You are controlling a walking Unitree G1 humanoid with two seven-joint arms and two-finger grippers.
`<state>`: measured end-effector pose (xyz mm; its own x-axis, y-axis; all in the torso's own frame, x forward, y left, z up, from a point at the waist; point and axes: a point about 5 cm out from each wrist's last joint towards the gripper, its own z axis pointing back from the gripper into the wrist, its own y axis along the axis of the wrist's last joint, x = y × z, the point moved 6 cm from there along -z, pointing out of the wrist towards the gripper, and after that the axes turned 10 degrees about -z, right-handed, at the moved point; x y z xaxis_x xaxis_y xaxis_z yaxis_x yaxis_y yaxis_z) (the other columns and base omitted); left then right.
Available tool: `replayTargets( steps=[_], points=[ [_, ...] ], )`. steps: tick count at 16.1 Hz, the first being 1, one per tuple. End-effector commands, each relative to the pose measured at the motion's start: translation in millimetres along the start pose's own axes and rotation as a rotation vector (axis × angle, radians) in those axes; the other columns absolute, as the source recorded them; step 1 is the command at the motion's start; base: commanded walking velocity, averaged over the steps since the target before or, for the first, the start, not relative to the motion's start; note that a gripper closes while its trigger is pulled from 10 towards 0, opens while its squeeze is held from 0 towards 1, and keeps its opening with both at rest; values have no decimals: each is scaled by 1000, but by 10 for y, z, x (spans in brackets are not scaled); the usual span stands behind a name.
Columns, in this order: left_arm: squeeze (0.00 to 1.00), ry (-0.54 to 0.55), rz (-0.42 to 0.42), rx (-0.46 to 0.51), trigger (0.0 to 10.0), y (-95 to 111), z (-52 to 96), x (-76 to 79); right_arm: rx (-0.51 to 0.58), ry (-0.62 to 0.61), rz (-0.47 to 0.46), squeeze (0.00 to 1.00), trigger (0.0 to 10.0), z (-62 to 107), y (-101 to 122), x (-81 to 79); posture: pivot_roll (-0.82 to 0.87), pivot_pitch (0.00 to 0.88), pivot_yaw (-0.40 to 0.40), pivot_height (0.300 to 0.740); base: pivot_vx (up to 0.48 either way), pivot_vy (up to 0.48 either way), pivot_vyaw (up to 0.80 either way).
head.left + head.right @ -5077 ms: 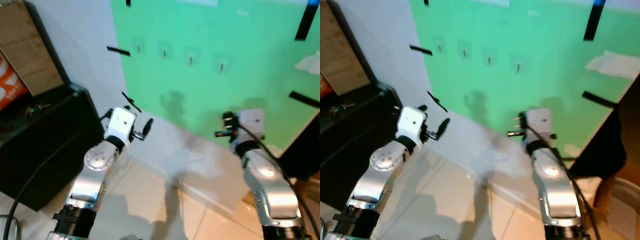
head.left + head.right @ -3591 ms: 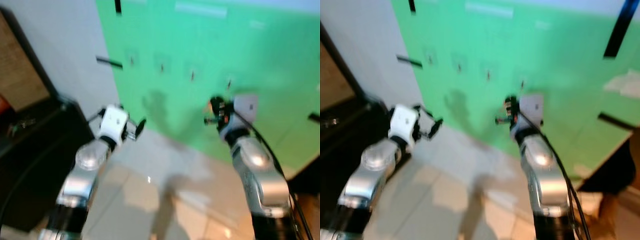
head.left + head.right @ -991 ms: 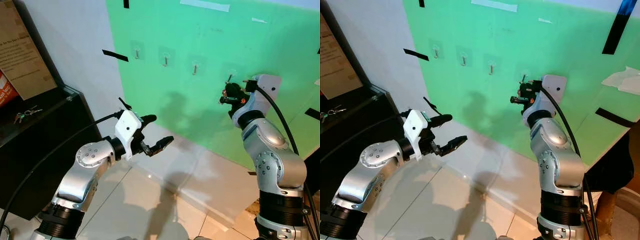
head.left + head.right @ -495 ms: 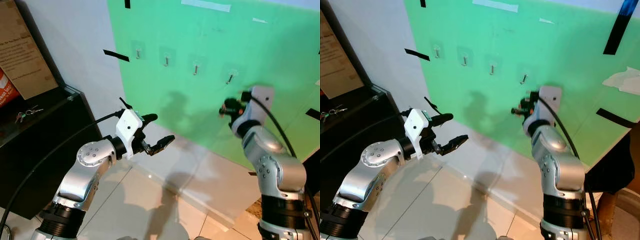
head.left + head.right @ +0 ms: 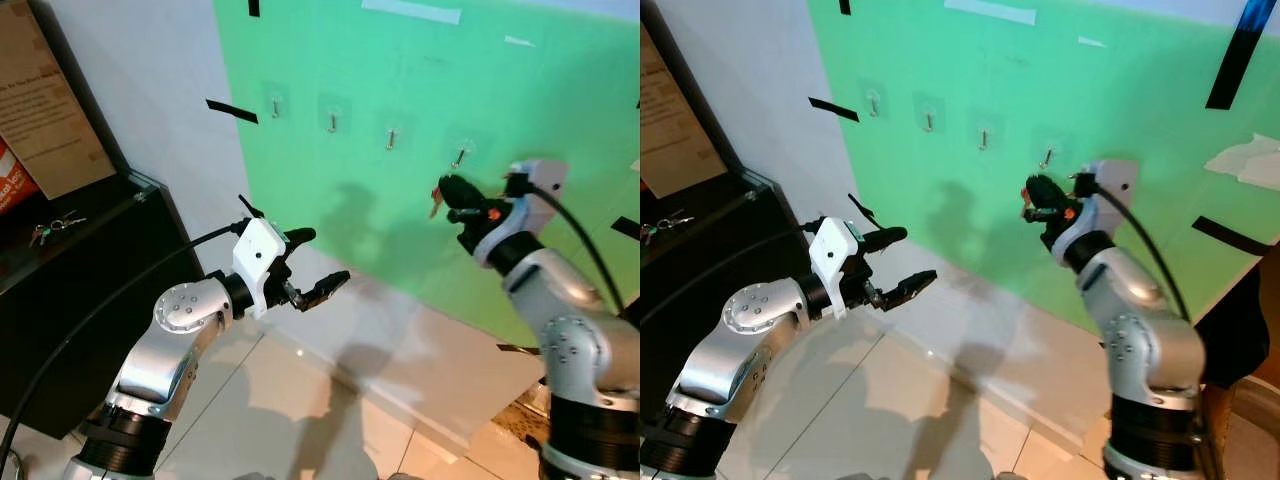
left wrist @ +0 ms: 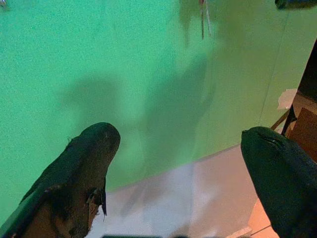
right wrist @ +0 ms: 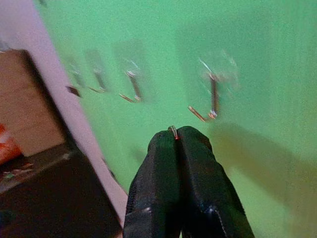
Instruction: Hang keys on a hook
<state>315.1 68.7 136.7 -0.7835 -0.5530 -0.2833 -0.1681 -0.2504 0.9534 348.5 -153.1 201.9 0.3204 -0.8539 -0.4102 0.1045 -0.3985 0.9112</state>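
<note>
Pinching a key [image 7: 173, 132] between closed fingers, my right gripper [image 5: 447, 192] sits raised at the green wall [image 5: 420, 110], just below the rightmost hook [image 5: 459, 156]; keys with a red part hang out past the fingertips. My left gripper [image 5: 318, 264] hangs spread wide, holding nothing. Another bunch of keys [image 5: 55, 224] lies on the black cabinet [image 5: 90, 290]. The writing on the cardboard box [image 5: 45, 105] is too small for me to read.
</note>
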Motion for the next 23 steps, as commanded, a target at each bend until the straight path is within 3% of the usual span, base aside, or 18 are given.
replayTargets(
  steps=[1, 4, 8, 10, 20, 23],
  points=[
    [0, -18, -14, -18, 10000, -6, -11, -5, 44, 57, 4, 0, 10000, 39, 145, -76, -100, 0, 40, 740, 0, 0, 0],
    [0, -27, -12, -22, 10000, -15, -5, 10, 58, 108, 11, 0, 10000, 77, 217, -113, -100, 0, 39, 740, 0, 0, 0],
    [0, -36, -12, -22, 10000, -15, 0, 30, 95, -41, 28, 0, 10000, 8, 291, 120, -101, 0, 40, 740, 0, 0, 0],
    [0, -40, -13, -22, 10000, -16, 6, 38, 97, -66, 35, 0, 10000, -7, 298, 151, -100, 0, 39, 740, 0, 0, 0],
    [0, -47, -17, 0, 10000, 17, 11, 72, 35, -29, 63, 0, 10000, 3, 182, 91, -97, 0, 34, 740, 0, 0, 0],
    [0, -39, -8, 54, 10000, 105, -2, 69, 12, -8, 72, 0, 10000, 31, 144, 72, -97, 0, 32, 740, 0, 0, 0]
  ],
)
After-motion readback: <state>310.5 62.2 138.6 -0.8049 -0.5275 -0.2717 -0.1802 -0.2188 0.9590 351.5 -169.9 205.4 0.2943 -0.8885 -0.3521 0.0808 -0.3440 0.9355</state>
